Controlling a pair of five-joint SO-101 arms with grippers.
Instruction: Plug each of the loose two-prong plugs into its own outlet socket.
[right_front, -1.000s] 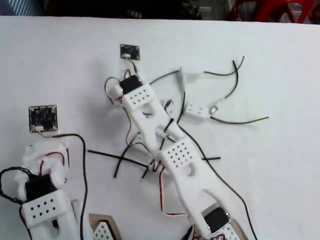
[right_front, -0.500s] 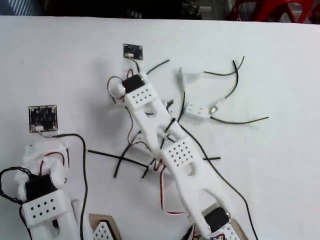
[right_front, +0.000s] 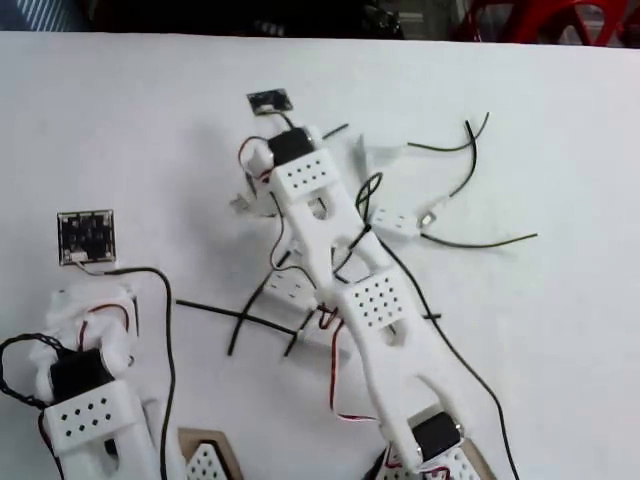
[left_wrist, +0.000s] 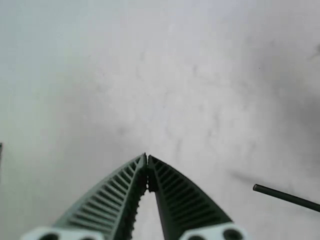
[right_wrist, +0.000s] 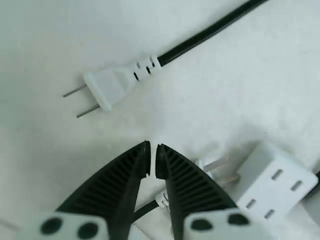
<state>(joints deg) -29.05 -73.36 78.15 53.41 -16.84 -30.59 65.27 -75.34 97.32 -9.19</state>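
I see my right gripper (right_wrist: 151, 161) pinched together on nothing; the white two-prong plug (right_wrist: 112, 87) lies flat on the table (right_wrist: 45, 40) just beyond its tips, not touching

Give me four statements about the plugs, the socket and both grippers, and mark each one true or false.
1. The right gripper holds the white plug. False: it is shut on nothing, and the plug lies on the table apart from it.
2. The white plug's two prongs are bare, in no socket. True.
3. The left gripper is wide open. False: it is shut and empty.
4. A white outlet socket lies on the table near the right gripper. True.
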